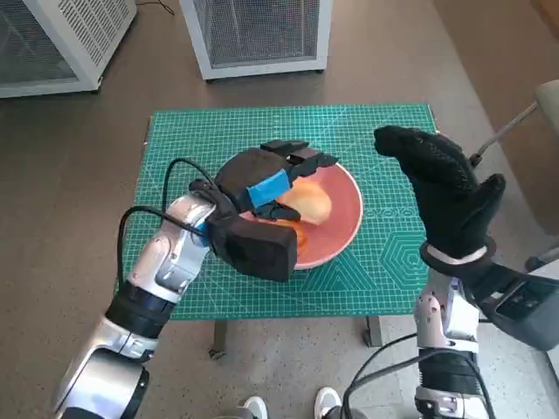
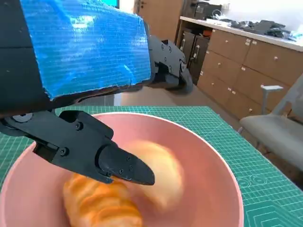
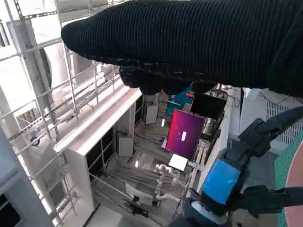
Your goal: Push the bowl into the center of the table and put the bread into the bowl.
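Landmark: the pink bowl (image 1: 345, 218). Nearest the robot, 2 white shoe tips (image 1: 288, 406) showed on the floor, below the table edge on the near side of the bowl. The left forearm (image 1: 157, 271) rose from the near left toward the bowl, black cable looped over it. The left hand (image 1: 266, 188) hovered over the bowl's left half, blue tape on its back, fingers spread apart & holding nothing; in the left wrist view 1 black finger (image 2: 94, 151) hung just above the bread (image 2: 106, 201), w/ no clear contact. The bread lay inside the bowl, on its floor, golden-brown; a paler piece beside it was blurred. The bowl sat on the green cutting mat (image 1: 384, 262), approx. mid-table. Right of the bowl, well apart from it, the right hand (image 1: 445, 188) in its knit glove was raised above the mat's right edge, upright, nothing in it; fingers looked loosely curled, so can't tell apart or closed. Beyond the bowl, past the far table edge, 2 white mesh-sided cabinets (image 1: 258, 35) stood on the brown floor.
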Action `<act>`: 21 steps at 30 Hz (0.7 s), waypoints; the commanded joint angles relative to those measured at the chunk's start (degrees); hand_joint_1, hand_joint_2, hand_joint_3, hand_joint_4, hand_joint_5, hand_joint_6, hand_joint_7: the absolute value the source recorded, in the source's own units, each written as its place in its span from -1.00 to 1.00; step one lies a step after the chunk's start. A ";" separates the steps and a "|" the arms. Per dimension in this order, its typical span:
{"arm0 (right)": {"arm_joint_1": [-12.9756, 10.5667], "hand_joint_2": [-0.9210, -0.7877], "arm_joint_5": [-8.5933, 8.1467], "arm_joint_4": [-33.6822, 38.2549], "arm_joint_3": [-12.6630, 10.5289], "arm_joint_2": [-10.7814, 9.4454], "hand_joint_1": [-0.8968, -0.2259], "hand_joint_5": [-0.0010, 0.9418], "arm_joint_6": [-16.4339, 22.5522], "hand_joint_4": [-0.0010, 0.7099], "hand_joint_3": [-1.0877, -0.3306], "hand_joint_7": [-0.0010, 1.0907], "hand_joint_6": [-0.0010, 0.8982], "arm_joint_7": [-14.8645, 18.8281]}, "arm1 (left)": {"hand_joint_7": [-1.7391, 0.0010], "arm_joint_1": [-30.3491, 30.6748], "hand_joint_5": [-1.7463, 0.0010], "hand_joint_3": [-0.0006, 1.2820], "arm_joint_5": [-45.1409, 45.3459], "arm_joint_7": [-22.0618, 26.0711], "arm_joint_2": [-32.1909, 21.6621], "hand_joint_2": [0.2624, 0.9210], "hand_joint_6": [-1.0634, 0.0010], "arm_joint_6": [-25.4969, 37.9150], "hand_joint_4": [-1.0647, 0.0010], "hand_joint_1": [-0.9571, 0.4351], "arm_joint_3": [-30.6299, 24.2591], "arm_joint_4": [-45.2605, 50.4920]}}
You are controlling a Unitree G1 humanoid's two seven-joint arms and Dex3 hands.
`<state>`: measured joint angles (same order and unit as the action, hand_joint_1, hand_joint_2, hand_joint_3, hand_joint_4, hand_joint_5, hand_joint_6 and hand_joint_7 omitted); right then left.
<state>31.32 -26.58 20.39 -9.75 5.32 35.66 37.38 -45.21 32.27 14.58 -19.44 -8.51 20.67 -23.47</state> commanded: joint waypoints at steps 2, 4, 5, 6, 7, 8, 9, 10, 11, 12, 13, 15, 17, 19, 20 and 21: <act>0.40 -1.00 0.87 0.75 0.14 0.03 0.14 -0.99 -0.37 0.03 0.51 0.12 -1.00 -0.57 | 0.76 1.22 1.00 -0.95 -3.44 0.48 -0.27 1.00 0.77 -0.52 0.83 -0.26 -2.60 3.01; 0.45 -1.00 0.78 0.33 0.18 0.12 0.15 -0.99 -0.66 0.03 0.51 0.12 -1.00 -0.67 | 0.77 1.84 1.00 -0.96 -4.78 0.95 -0.54 1.00 0.76 -0.22 0.83 -0.26 -3.71 4.79; 0.51 -1.00 0.75 0.05 0.20 0.18 0.15 -0.99 -0.88 0.03 0.50 0.12 -1.00 -0.76 | 0.77 2.26 1.00 -0.96 -5.65 1.33 -0.58 1.00 0.76 0.28 0.83 -0.25 -4.43 6.08; 0.57 -1.00 0.72 -0.12 0.21 0.22 0.15 -0.99 -1.03 0.03 0.50 0.12 -1.00 -0.82 | 0.77 2.56 1.00 -0.96 -6.26 1.62 -0.59 0.99 0.76 0.68 0.83 -0.25 -4.91 7.01; 0.59 -1.00 0.68 -0.51 0.24 0.27 0.16 -0.99 -1.29 0.03 0.50 0.12 -1.00 -0.93 | 0.77 3.15 1.00 -0.97 -7.19 2.02 -0.57 0.99 0.75 1.33 0.83 -0.25 -5.69 8.69; 0.64 -1.00 0.63 -0.75 0.24 0.33 0.16 -0.99 -1.49 0.03 0.50 0.12 -1.00 -0.98 | 0.78 3.53 1.00 -0.97 -7.81 2.30 -0.52 0.99 0.75 1.84 0.82 -0.25 -6.21 9.85; 0.76 -1.00 0.53 -1.07 0.25 0.42 0.15 -0.99 -1.83 0.03 0.50 0.12 -1.00 -1.07 | 0.78 4.22 1.00 -0.97 -8.79 2.48 -0.40 0.99 0.75 2.40 0.82 -0.25 -7.04 11.68; 0.85 -1.00 0.46 -1.28 0.24 0.49 0.15 -0.99 -2.08 0.03 0.50 0.12 -1.00 -1.13 | 0.79 4.70 1.00 -0.97 -9.45 2.62 -0.29 1.00 0.75 2.87 0.82 -0.24 -7.61 12.99; 1.00 -1.00 0.39 -1.57 0.25 0.58 0.15 -0.99 -2.44 0.03 0.50 0.12 -1.00 -1.22 | 0.79 5.41 1.00 -0.97 -10.53 2.60 -0.14 1.00 0.75 3.07 0.82 -0.24 -8.50 14.55; 1.10 -1.00 0.34 -1.76 0.24 0.65 0.15 -0.99 -2.70 0.03 0.50 0.12 -1.00 -1.28 | 0.79 5.90 1.00 -0.96 -11.29 2.58 -0.04 1.00 0.76 3.26 0.82 -0.25 -9.08 15.61; 1.20 -1.00 0.30 -2.16 0.25 0.75 0.15 -0.99 -3.06 0.03 0.50 0.12 -1.00 -1.39 | 0.80 6.42 1.00 -0.95 -12.65 2.48 0.19 1.00 0.76 2.90 0.82 -0.25 -9.98 16.63; 1.41 -1.00 0.21 -2.80 0.22 0.97 0.14 -0.99 -3.68 0.03 0.50 0.12 -1.00 -1.52 | 0.80 7.12 1.00 -0.93 -15.37 2.31 0.61 1.00 0.76 1.82 0.82 -0.26 -11.56 17.78; 1.78 -1.00 0.13 -3.22 0.13 1.23 0.14 -0.99 -4.23 0.03 0.51 0.12 -1.00 -1.60 | 0.80 7.70 1.00 -0.90 -18.63 2.13 1.15 1.00 0.76 -0.11 0.82 -0.28 -13.33 18.05; 2.26 -1.00 0.12 -3.58 0.04 1.53 0.14 -0.99 -4.76 0.03 0.51 0.12 -0.99 -1.78 | 0.81 8.17 1.00 -0.87 -21.92 1.79 1.82 1.00 0.75 -2.61 0.82 -0.30 -15.11 17.77; 2.50 -1.00 0.13 -3.68 -0.02 1.66 0.15 -0.99 -4.99 0.03 0.51 0.13 -0.99 -1.86 | 0.81 8.28 1.00 -0.84 -23.19 1.59 2.13 1.00 0.75 -3.74 0.82 -0.31 -15.77 17.50; 2.77 -1.00 0.17 -3.96 -0.08 1.86 0.15 -0.99 -5.25 0.03 0.51 0.13 -0.98 -2.03 | 0.81 8.53 1.00 -0.82 -24.83 1.26 2.71 1.00 0.75 -5.21 0.82 -0.31 -16.66 17.60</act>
<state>33.58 -26.71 17.06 -9.72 6.48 31.71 36.00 -37.69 11.68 16.67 -18.02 -10.25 6.52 -6.34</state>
